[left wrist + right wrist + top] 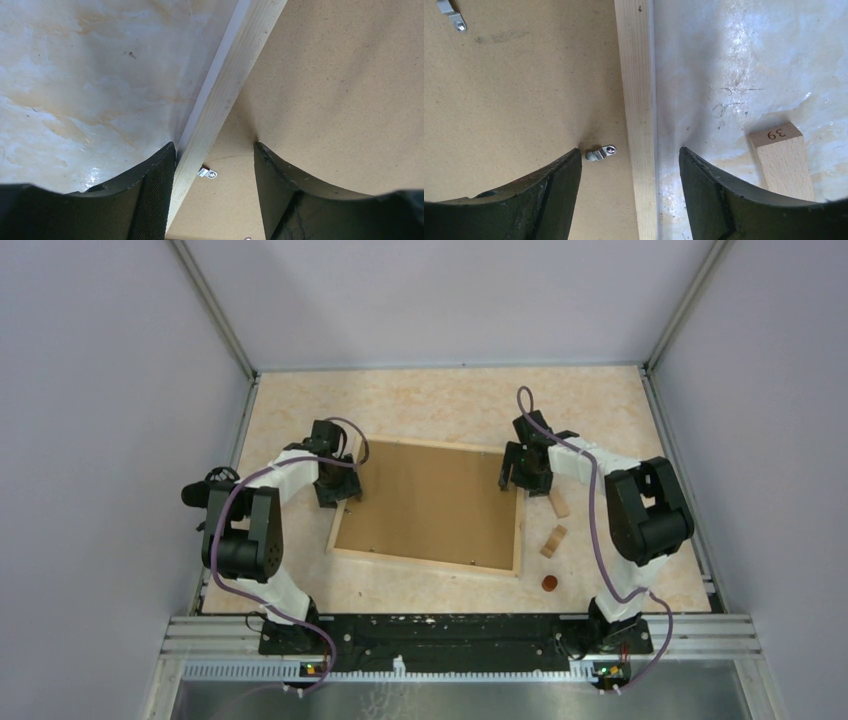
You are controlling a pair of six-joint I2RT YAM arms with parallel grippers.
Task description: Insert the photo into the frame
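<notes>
While the large rectangular photo [430, 502] lies brown board back up inside the thin pale wooden rectangular frame [519, 535], the left gripper [215, 147] straddles the frame's left slat and the right gripper [630, 150] straddles its right slat. Both sets of jaws stand apart and clamp nothing.

**Left wrist: frame slat between the jaws**

Item: one pale wooden slat of the frame [226, 95], running diagonally from bottom centre to top right. To its right is the photo [340, 100], plain brown board back up, with a small metal clip [207, 173] just beside the slat. To its left is the marbled bench [90, 75]. The black jaws stand apart, straddling the slat.
</notes>
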